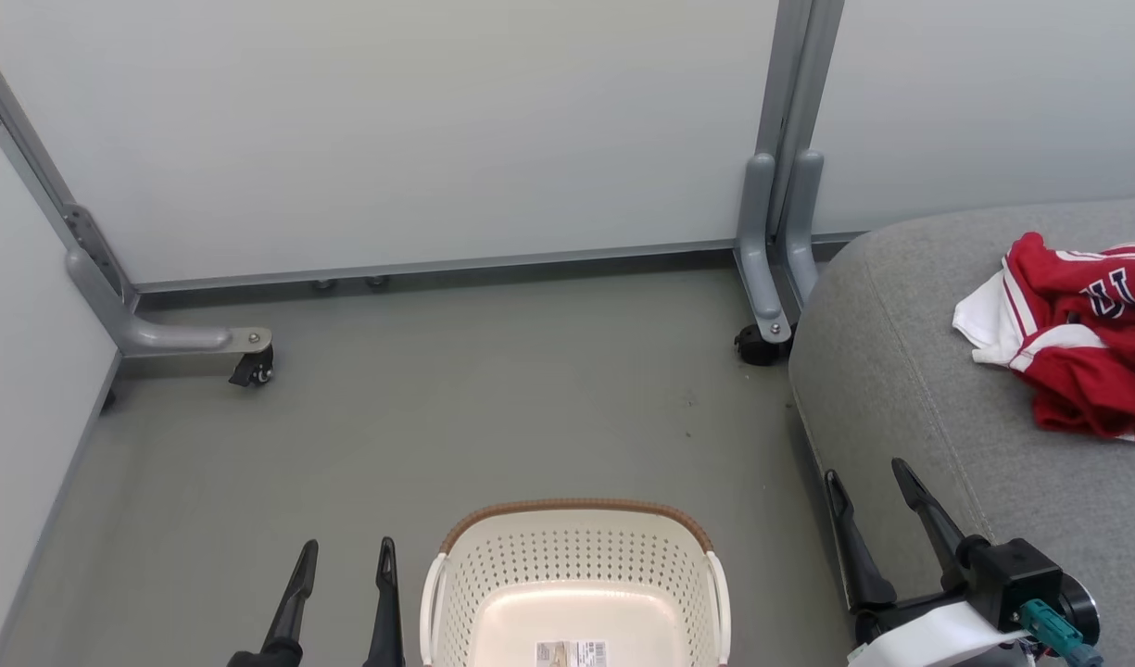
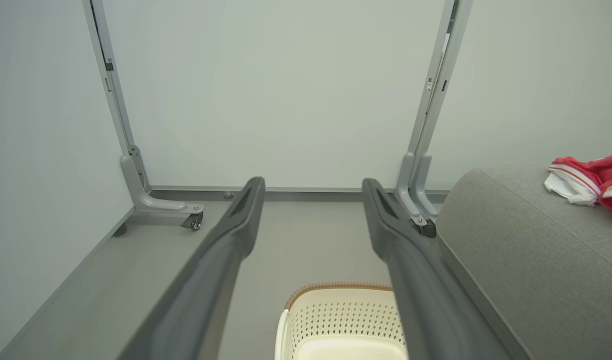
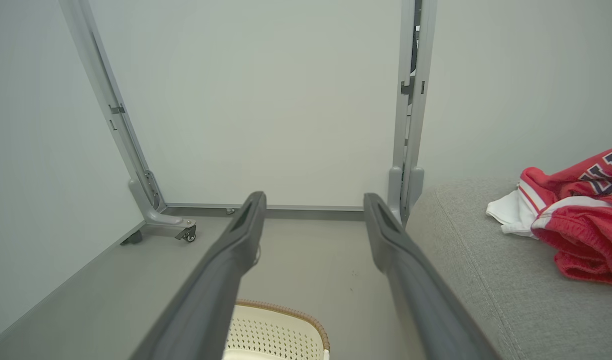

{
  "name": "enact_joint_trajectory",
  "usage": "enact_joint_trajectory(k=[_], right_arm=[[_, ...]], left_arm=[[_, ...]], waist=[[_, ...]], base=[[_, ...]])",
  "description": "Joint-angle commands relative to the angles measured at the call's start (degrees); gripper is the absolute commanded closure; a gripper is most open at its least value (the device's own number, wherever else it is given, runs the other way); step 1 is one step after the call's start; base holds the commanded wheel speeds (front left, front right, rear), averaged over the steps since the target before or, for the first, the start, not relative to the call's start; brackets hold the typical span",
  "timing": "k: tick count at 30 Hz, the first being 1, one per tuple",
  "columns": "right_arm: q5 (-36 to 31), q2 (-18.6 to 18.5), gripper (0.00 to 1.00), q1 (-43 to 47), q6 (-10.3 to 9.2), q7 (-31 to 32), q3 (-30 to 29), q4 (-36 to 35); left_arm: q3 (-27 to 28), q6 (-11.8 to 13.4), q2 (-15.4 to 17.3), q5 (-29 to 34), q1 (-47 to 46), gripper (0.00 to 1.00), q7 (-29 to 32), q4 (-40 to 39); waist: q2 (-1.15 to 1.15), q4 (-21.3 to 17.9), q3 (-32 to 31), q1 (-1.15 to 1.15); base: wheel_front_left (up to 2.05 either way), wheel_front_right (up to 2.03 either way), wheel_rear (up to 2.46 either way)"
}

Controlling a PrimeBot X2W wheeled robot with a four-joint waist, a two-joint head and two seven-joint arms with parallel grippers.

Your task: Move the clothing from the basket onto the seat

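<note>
Both spread wide, empty: left gripper, right gripper | head view gives label on basket floor | basket between grippers | clothing on seat, right of right gripper, apart

Clothing: crumpled red sports garments with white trim and dark lettering, heaped on the cushion, ahead and right of the right gripper, well apart from it.
Basket: oval cream perforated plastic laundry basket with a brown woven-look rim, upright between the left gripper and the right gripper.
Seat: large grey fabric cushion, rounded edge beside the right gripper.
</note>
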Motion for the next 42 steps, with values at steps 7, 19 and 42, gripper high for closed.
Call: enact_joint_trajectory(k=[7,19,42], right_arm=[[0.0,0.6,0.0,1.7,-0.06,-0.2,-1.4,-0.2],[3.8,1.0,1.0,1.3,0.01,0.7,-1.3,1.7],[27.8,0.5,1.0,-2.8,0.0,6.0,-3.8,3.7]], left_arm=[[-0.1,0.4,0.1,0.5,0.4,0.0,0.0,1.1],[0.6,-0.1,0.1,-3.3,0.0,1.0,0.6,2.8],[3.7,-2.6,1.5,-27.6,-5.8,1.0,5.4,6.0]], waist=[[0.0,0.9,-2.4,0.01],[0.0,1.0,-2.0,0.01],[0.0,0.7,-0.7,0.01]], base=[[0.0,0.0,0.0],[0.0,0.0,0.0],[0.0,0.0,0.0]])
